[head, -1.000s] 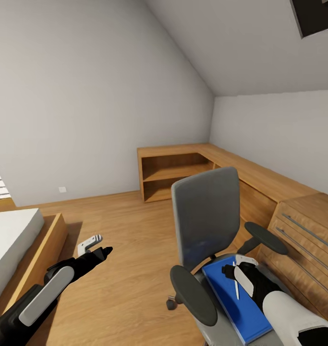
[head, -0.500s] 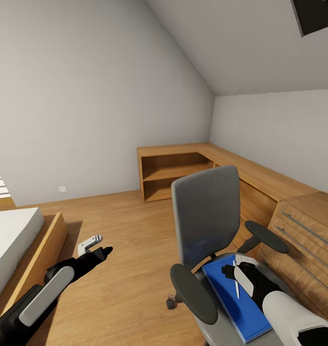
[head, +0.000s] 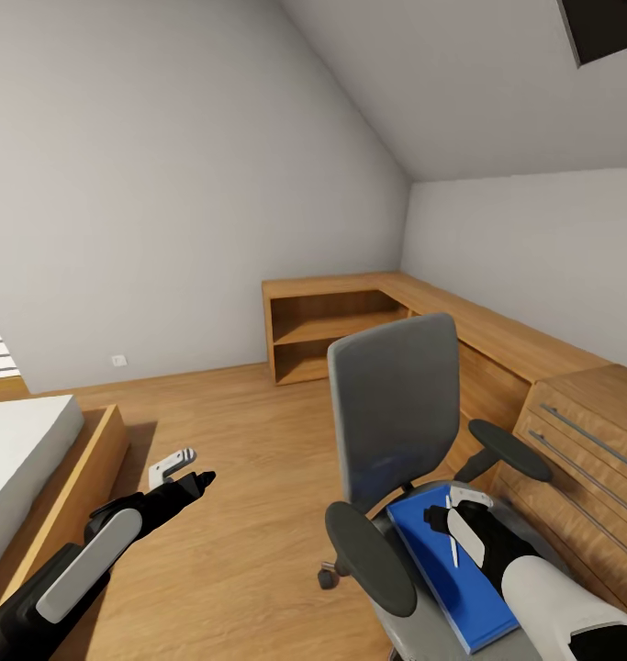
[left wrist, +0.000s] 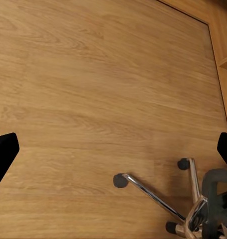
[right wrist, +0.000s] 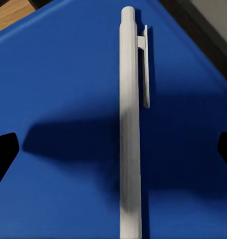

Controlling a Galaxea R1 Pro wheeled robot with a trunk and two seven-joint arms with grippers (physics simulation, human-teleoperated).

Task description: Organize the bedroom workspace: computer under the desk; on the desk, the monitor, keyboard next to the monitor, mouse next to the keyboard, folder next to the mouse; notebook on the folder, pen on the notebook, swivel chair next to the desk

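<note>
The swivel chair (head: 396, 413), grey with black armrests, stands in front of me at the right. The bright-blue folder (head: 432, 565) lies flat on its seat, and the white pen (head: 452, 543) rests on top of the folder. My right gripper (head: 451, 509) hovers open just above them. In the right wrist view the pen (right wrist: 129, 129) runs lengthwise between that gripper's (right wrist: 114, 151) spread fingertips, with the folder (right wrist: 58, 89) beneath. My left gripper (head: 186, 470) is open over bare floor, with the chair's chrome base (left wrist: 158, 196) beside it. The desk, monitor, keyboard, mouse, computer and notebook are out of view.
A bed on a wooden frame (head: 38, 459) stands at the left. A low light-wood shelf unit (head: 331, 330) runs along the far and right walls, ending in a drawer chest (head: 579, 441) close beside the chair. Wood floor (head: 240, 459) lies open between bed and chair.
</note>
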